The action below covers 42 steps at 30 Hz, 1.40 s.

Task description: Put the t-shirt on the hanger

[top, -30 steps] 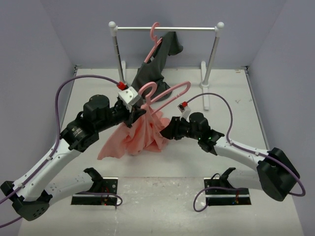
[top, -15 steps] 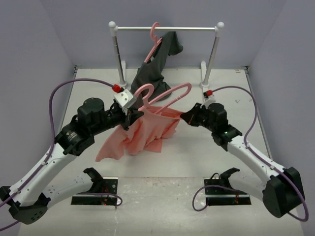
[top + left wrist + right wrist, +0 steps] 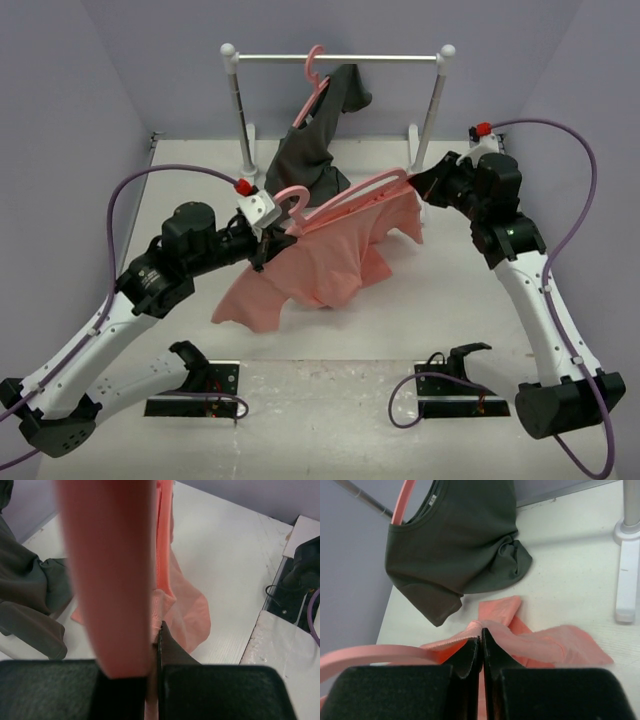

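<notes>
The t-shirt [image 3: 330, 262] hung over the middle of the counter [image 3: 450, 300], spread along the hanger [image 3: 360, 190]. The hanger's bar slanted from about 8 o'clock up toward 2 o'clock. The left jaws, at the shirt's 9 o'clock end on the left arm [image 3: 120, 310], were clenched on the hanger just below its hook, with pink cloth bunched against them. In the left wrist view the two pads sat almost together with only a thin pink strip between. The right jaws, on the right arm [image 3: 530, 290] at the 2 o'clock end, were clamped tight on a pinch of the t-shirt's fabric beside the tip of the bar. The shirt's lower edge sagged toward 7 o'clock, near the counter. At 12 o'clock a dark grey garment [image 3: 305, 150] hung from a second pink hanger [image 3: 315, 72] on the rail [image 3: 380, 58].
</notes>
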Available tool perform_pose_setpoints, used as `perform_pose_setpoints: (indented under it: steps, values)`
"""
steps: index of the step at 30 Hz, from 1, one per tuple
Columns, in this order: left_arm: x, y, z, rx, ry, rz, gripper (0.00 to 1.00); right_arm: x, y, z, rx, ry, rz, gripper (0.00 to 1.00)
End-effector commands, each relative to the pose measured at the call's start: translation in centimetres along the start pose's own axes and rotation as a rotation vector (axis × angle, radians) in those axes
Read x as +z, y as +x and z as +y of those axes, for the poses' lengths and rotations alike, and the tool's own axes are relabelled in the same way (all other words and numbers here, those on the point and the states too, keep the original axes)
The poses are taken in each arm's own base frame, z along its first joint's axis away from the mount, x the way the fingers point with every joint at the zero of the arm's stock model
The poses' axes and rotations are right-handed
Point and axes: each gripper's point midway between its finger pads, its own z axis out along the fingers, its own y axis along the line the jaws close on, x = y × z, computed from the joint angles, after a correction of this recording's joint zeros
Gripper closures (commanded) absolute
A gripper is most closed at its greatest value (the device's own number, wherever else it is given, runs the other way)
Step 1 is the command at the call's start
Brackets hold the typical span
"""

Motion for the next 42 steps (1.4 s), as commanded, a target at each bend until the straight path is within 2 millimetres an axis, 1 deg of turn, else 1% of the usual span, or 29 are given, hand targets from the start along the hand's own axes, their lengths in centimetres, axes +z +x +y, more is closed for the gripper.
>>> perform_pose_setpoints:
  steps: [1,3,4,5,7,9,10,11,12,13,15,16,20,22,24,25,26,28,29,30,33,34,36,37,38,39,40,41,42]
  values:
    - [0.2,1.5,-0.1,0.021,0.02,0.05,1.0,-1.8,-4.7,-0.4,-0.087,0.085,-0.077,1.0]
    - [0.7,2.4,-0.3,0.016,0.039,0.081,1.0,-1.6,-4.8,-0.3,-0.11,0.097,-0.041,1.0]
    - [0.9,2.7,-0.3,0.014,0.047,0.093,1.0,-1.8,-5.3,0.1,-0.128,0.089,-0.041,1.0]
    - [1.0,2.8,-0.4,0.014,0.052,0.096,1.0,-1.6,-5.1,0.0,-0.131,0.093,-0.023,1.0]
    - [1.9,3.4,0.0,0.005,0.046,0.126,1.0,-2.3,-6.3,1.3,-0.182,0.087,-0.02,1.0]
    - [2.5,2.9,0.2,0.005,0.05,0.125,1.0,-2.3,-5.4,3.1,-0.206,0.03,0.048,1.0]
    - [3.0,2.8,0.3,-0.001,0.049,0.128,1.0,-2.6,-5.2,5.0,-0.236,-0.015,0.062,1.0]
    - [3.4,2.4,0.4,-0.001,0.05,0.12,1.0,-2.7,-4.5,5.8,-0.263,-0.021,0.084,1.0]
    - [3.6,1.5,0.5,0.0,0.049,0.102,1.0,-2.5,-3.7,5.9,-0.297,-0.002,0.111,1.0]
    - [4.0,1.2,0.5,-0.003,0.051,0.102,1.0,-2.7,-2.9,7.1,-0.322,-0.033,0.139,1.0]
    - [5.3,1.2,0.8,-0.004,0.062,0.127,1.0,-2.8,-1.5,9.4,-0.374,-0.08,0.184,1.0]
    - [5.7,0.8,0.9,-0.002,0.066,0.119,1.0,-2.8,-0.8,10.1,-0.386,-0.103,0.212,0.99]
    - [6.2,-0.2,0.8,-0.007,0.07,0.056,1.0,-2.3,2.6,10.9,-0.4,-0.163,0.335,0.91]
    - [6.3,0.2,1.2,-0.029,0.036,0.018,1.0,-2.2,4.6,11.3,-0.395,-0.206,0.389,0.88]
    - [6.5,0.9,1.1,-0.035,0.041,0.002,1.0,-2.0,5.6,12.0,-0.393,-0.243,0.412,0.85]
    - [6.6,1.2,1.1,-0.037,0.044,-0.003,1.0,-2.0,5.9,12.2,-0.391,-0.256,0.428,0.83]
    - [6.7,1.4,1.0,-0.038,0.046,-0.006,1.0,-2.0,6.0,12.4,-0.39,-0.264,0.438,0.76]
    - [6.9,1.9,0.8,-0.043,0.062,-0.009,1.0,-2.3,5.7,12.9,-0.383,-0.277,0.451,0.6]
    - [6.9,2.2,0.7,-0.047,0.067,-0.009,1.0,-2.7,5.5,13.3,-0.385,-0.297,0.453,0.54]
    - [6.9,2.4,0.8,-0.051,0.067,-0.01,1.0,-3.2,5.3,13.6,-0.393,-0.316,0.451,0.49]
    - [6.7,2.5,0.8,-0.063,0.072,-0.016,1.0,-4.4,3.7,13.0,-0.414,-0.303,0.386,0.48]
    - [6.5,2.5,0.7,-0.063,0.077,-0.018,1.0,-4.9,3.3,12.8,-0.403,-0.341,0.362,0.47]
    - [6.1,2.0,0.9,-0.065,0.076,-0.028,1.0,-6.5,3.7,13.6,-0.419,-0.524,0.381,0.41]
    - [6.0,2.0,0.6,-0.068,0.089,-0.025,1.0,-6.5,3.6,13.7,-0.424,-0.54,0.372,0.39]
    - [5.7,1.4,0.4,-0.067,0.115,-0.036,1.0,-7.4,4.3,14.1,-0.477,-0.646,0.373,0.36]
    - [5.5,1.1,-0.3,-0.063,0.165,-0.041,1.0,-8.0,4.8,14.3,-0.522,-0.726,0.364,0.33]
    - [5.3,1.0,-1.3,-0.056,0.228,-0.041,1.0,-8.1,5.1,14.5,-0.555,-0.773,0.349,0.3]
    - [5.2,1.0,-1.9,-0.055,0.268,-0.036,1.0,-8.1,5.2,15.0,-0.585,-0.826,0.326,0.26]
    - [5.3,1.0,-2.2,-0.057,0.287,-0.03,1.0,-8.3,5.6,15.3,-0.599,-0.877,0.331,0.25]
